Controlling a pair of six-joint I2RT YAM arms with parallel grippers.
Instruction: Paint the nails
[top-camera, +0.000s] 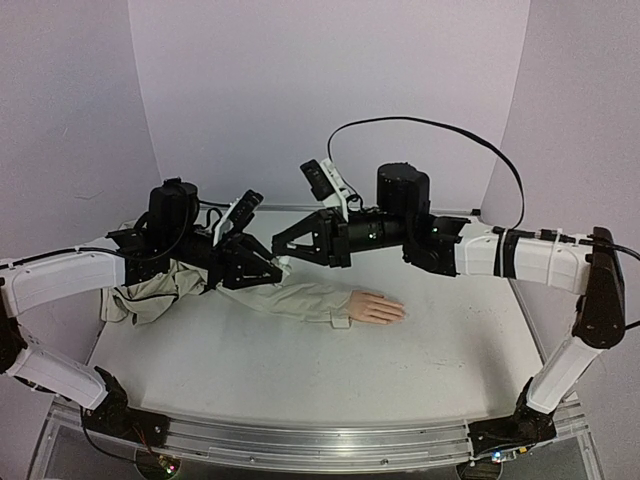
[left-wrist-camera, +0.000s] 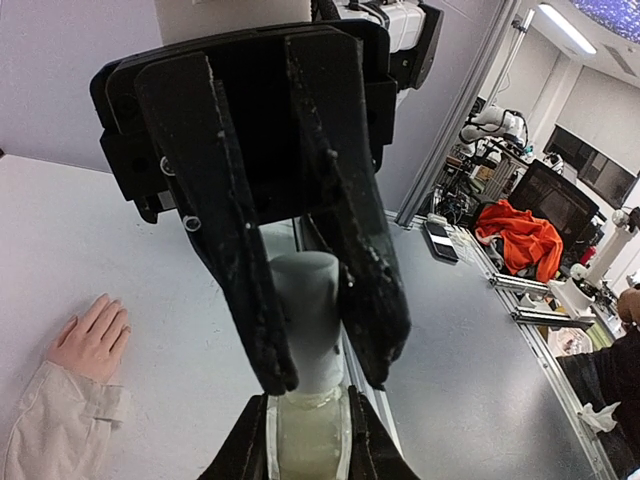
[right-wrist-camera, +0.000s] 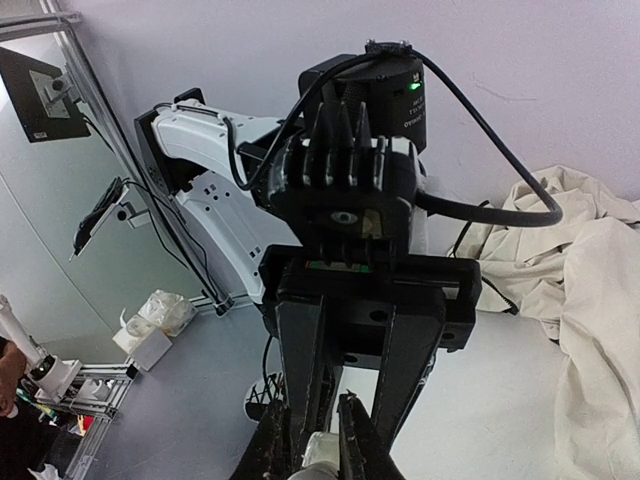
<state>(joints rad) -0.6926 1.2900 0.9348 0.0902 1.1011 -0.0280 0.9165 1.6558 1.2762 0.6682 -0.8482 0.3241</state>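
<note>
The left tool (top-camera: 270, 266) grips the bottle (left-wrist-camera: 308, 438) body; the right tool (top-camera: 284, 250) is closed on its cap (left-wrist-camera: 308, 300). The nails (top-camera: 399, 312) lie at the fingertips of the mannequin hand (top-camera: 375, 307) on the counter (top-camera: 450, 345), apart from both tools.

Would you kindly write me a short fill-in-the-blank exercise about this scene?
1. The mannequin hand lies palm ___ on the table.
2. The left arm's jaws hold the bottle, and the right arm's jaws clamp its grey ___.
3. The mannequin hand's fingers point toward the robot's ___.
Missing words: down; cap; right.
</note>
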